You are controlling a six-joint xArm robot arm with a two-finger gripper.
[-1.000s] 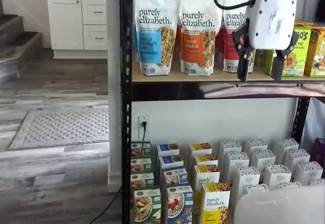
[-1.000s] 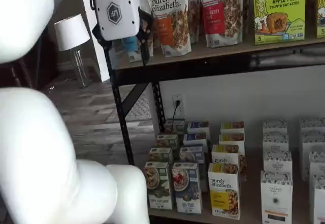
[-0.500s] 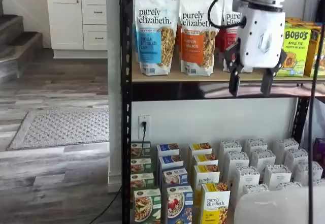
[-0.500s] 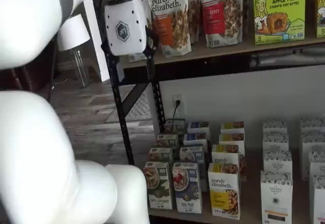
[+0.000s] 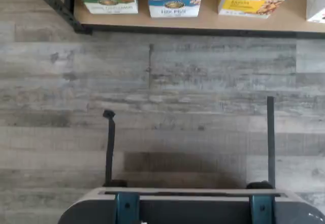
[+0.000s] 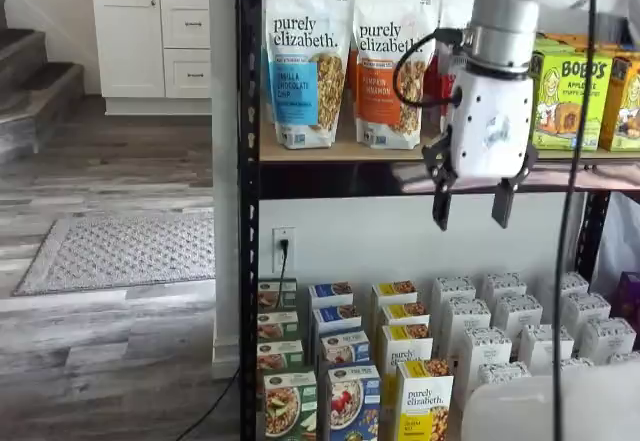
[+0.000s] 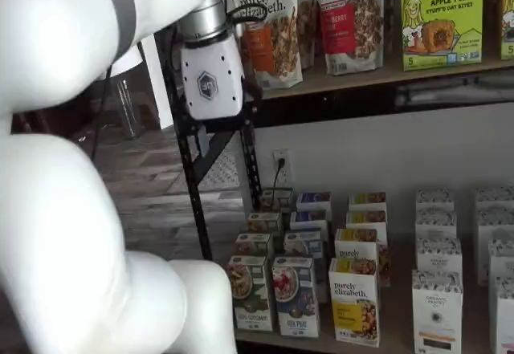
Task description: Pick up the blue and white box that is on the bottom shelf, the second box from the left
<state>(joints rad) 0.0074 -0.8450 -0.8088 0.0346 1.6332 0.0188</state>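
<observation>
Hand (image 6: 468,216) released, fingers apart, level with upper shelf rail; blue and white box (image 6: 350,402) stands upright well below it, leftward, on bottom shelf (image 7: 401,330).

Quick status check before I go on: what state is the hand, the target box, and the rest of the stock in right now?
hand: open, empty, hanging in front of the upper shelf rail.
blue and white box: upright, untouched, front of its row on the bottom shelf.
green-fronted box: upright, beside it.
yellow-fronted box: upright, on its other side.
granola bags: standing on the upper shelf.
</observation>
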